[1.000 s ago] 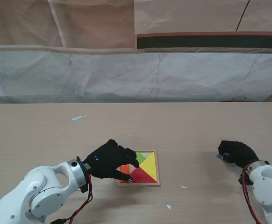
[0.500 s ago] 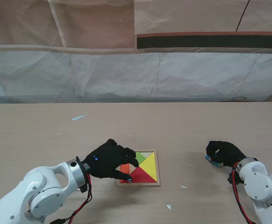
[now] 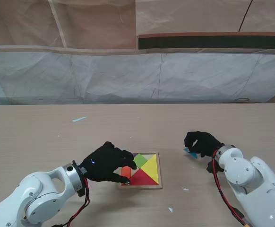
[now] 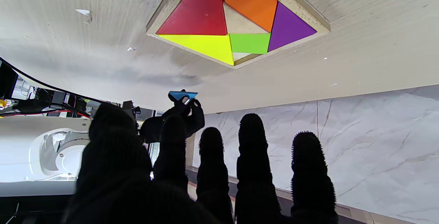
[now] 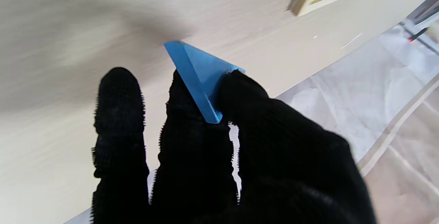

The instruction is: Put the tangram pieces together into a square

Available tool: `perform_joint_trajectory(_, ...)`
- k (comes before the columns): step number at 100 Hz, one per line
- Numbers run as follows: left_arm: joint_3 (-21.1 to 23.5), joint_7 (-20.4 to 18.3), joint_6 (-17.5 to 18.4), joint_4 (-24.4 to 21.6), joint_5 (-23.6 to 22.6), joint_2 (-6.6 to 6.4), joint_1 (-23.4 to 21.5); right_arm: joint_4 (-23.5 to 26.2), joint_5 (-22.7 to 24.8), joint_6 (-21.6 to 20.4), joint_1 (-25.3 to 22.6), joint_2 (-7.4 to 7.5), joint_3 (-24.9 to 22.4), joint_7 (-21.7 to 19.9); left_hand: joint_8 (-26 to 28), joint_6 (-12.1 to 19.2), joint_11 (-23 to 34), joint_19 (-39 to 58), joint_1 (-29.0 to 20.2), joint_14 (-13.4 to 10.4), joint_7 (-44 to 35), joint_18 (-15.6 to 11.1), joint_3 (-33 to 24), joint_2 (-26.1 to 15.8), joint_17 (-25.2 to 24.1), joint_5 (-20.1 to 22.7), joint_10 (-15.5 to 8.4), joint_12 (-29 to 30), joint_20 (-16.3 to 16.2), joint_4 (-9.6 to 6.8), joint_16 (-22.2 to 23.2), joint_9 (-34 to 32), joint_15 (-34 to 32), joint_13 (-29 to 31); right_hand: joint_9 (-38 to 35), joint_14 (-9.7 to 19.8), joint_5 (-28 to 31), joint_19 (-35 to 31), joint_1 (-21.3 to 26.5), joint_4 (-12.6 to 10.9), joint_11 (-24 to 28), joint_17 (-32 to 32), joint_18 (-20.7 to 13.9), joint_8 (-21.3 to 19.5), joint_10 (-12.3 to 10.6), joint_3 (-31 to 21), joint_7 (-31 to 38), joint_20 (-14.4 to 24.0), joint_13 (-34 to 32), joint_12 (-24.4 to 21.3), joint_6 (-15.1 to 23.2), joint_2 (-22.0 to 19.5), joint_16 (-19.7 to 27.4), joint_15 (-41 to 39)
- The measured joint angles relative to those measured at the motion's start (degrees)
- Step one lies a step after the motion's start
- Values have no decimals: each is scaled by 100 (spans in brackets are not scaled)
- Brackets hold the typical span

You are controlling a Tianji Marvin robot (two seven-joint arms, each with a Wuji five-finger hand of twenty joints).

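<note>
A wooden square tray [image 3: 159, 170] lies near the table's middle, holding red [image 3: 144, 177], yellow [image 3: 151, 166], green [image 3: 141, 161], orange [image 3: 126, 170] and purple pieces. In the left wrist view the tray [image 4: 310, 11] shows two bare gaps among those pieces. My left hand [image 3: 107, 162] hovers at the tray's left side with fingers spread, holding nothing. To the right of the tray, my right hand [image 3: 202, 143] pinches a blue triangle [image 3: 191, 152]. The right wrist view shows the blue triangle [image 5: 197, 74] held between thumb and fingers above the table.
A pale blue scrap [image 3: 79, 119] lies at the far left of the table. Small white flecks [image 3: 170, 209] sit nearer to me than the tray. A plastic-draped wall backs the table's far edge.
My right hand has carried the blue triangle leftward toward the tray. My left hand has drawn back slightly to the left, uncovering more of the orange piece.
</note>
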State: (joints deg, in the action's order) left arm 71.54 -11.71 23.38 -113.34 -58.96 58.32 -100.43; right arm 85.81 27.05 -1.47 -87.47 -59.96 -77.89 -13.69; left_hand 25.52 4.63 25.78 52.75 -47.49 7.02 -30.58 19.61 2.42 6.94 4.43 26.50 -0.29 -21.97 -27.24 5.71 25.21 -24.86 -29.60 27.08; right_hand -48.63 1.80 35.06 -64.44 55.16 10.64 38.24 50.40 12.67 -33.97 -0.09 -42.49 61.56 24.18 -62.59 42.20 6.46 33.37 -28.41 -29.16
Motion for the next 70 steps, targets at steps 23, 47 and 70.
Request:
perform_joint_trajectory(23, 143, 39, 45, 3, -4, 11, -77, -258, -247, 66, 709, -68, 882, 171, 0, 0, 0, 0, 0, -9, 0, 0, 0, 0, 1, 0, 0, 0, 0, -1, 0, 0, 0, 0, 0, -2, 0, 0, 1, 0, 0, 0, 0, 0, 0, 0, -22, 50, 0, 0, 0, 0, 0, 0)
perform_joint_trajectory(47, 264, 84, 60, 59, 17, 19, -90, -579, -405, 4, 1284, -181, 1550, 283, 0, 0, 0, 0, 0, -11, 0, -1, 0, 0, 1, 0, 0, 0, 0, -1, 0, 0, 0, 1, 0, -6, 0, 1, 1, 0, 0, 0, 1, 0, 0, 0, -23, 52, 0, 0, -1, 0, 0, -1)
perform_joint_trajectory(70, 266, 66, 59, 180, 136, 20, 13, -624, -496, -19, 1497, -235, 1860, 286, 0, 0, 0, 0, 0, -12, 0, -1, 0, 0, 1, 1, 0, 0, 0, -1, 0, 0, 0, 1, 0, -10, 0, 2, 2, 0, 0, 0, 1, -18, 0, 1, -26, 53, 0, 0, -1, 0, 0, -10)
